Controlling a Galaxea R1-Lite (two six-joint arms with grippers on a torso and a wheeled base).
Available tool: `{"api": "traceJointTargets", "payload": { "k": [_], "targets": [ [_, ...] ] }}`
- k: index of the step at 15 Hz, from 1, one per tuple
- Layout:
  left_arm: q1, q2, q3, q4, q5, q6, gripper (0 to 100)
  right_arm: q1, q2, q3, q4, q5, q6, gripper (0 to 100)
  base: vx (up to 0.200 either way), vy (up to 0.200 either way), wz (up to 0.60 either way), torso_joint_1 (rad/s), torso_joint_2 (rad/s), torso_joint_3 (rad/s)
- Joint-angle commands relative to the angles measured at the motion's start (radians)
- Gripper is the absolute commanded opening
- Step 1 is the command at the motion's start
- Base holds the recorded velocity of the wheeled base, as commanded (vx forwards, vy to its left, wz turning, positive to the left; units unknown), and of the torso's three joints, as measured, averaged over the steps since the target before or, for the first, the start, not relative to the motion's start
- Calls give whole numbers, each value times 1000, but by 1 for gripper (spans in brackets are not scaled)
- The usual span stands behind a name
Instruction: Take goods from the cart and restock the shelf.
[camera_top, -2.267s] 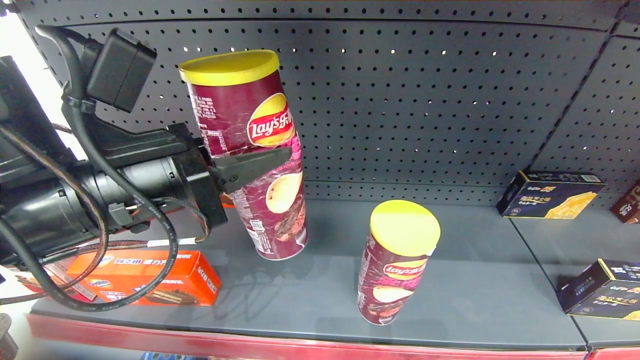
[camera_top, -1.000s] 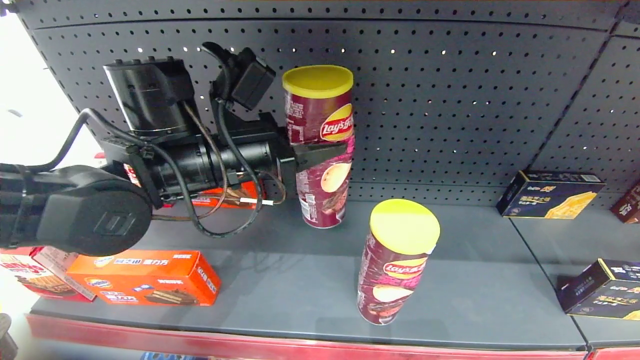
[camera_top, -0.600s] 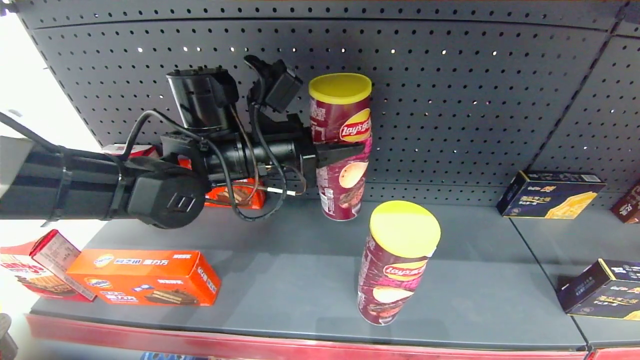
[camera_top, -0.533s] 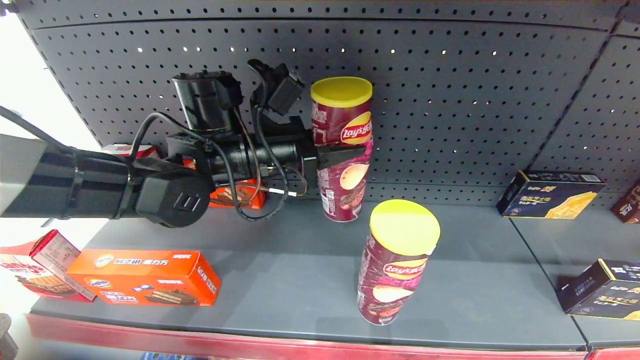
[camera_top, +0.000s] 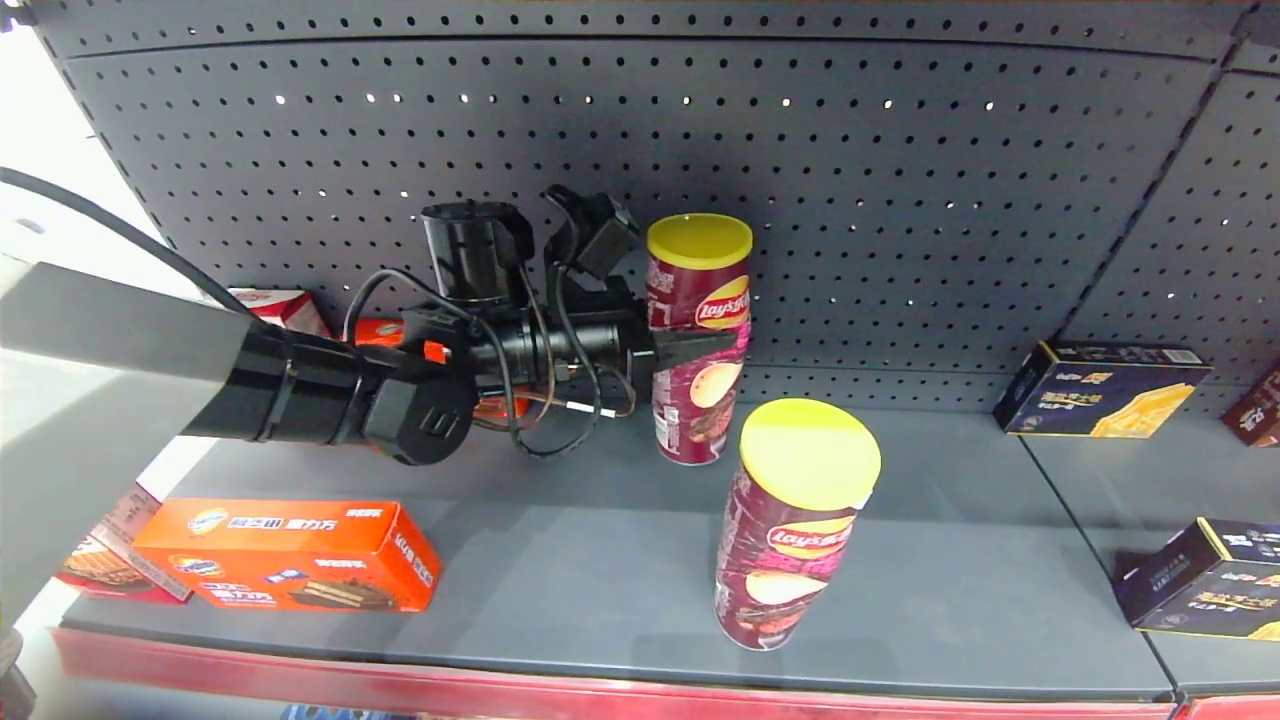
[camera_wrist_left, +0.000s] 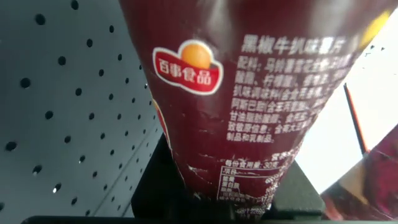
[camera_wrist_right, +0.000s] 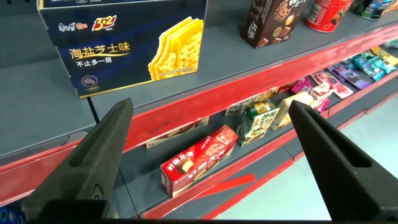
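A maroon chip can (camera_top: 697, 345) with a yellow lid is upright at the back of the grey shelf (camera_top: 560, 560), close to the pegboard wall. My left gripper (camera_top: 705, 345) is shut on its middle, coming in from the left. Whether the can's base touches the shelf board I cannot tell. In the left wrist view the same can (camera_wrist_left: 249, 93) appears close up. A second, identical can (camera_top: 790, 530) stands free nearer the front, to the right of the held one. My right gripper (camera_wrist_right: 211, 162) is open and holds nothing, facing a dark blue box (camera_wrist_right: 124, 43) on a red-edged shelf.
An orange box (camera_top: 290, 555) and a red box (camera_top: 100, 555) lie at the shelf's front left. Another orange box (camera_top: 400, 335) sits behind my left arm. Dark blue boxes (camera_top: 1100, 390) (camera_top: 1200, 580) occupy the right bay. Lower shelves hold small goods (camera_wrist_right: 199, 162).
My left arm has carried the held can rightward and deeper into the shelf, then lowered it toward the board by the back wall. The front can has stayed put.
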Motion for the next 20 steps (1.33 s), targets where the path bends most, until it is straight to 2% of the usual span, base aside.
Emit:
{"api": "traceJointTargets", "payload": {
  "k": [1, 7, 17, 18, 20],
  "targets": [
    [-5, 54, -45, -2, 1, -2, 0, 0, 0, -1, 0, 0, 0, 100, 0, 0, 0, 0, 0, 0],
    [-26, 122, -101, -4, 3, -4, 0, 0, 0, 1, 0, 0, 0, 100, 0, 0, 0, 0, 0, 0],
    [-40, 180, -104, -48, 9, 2, 0, 0, 0, -1, 0, 0, 0, 100, 0, 0, 0, 0, 0, 0],
    [-40, 179, -104, -48, 12, 2, 100, 0, 0, 1, 0, 0, 0, 100, 0, 0, 0, 0, 0, 0],
    [-40, 177, -103, -47, 39, 1, 100, 0, 0, 1, 0, 0, 0, 100, 0, 0, 0, 0, 0, 0]
  ]
}}
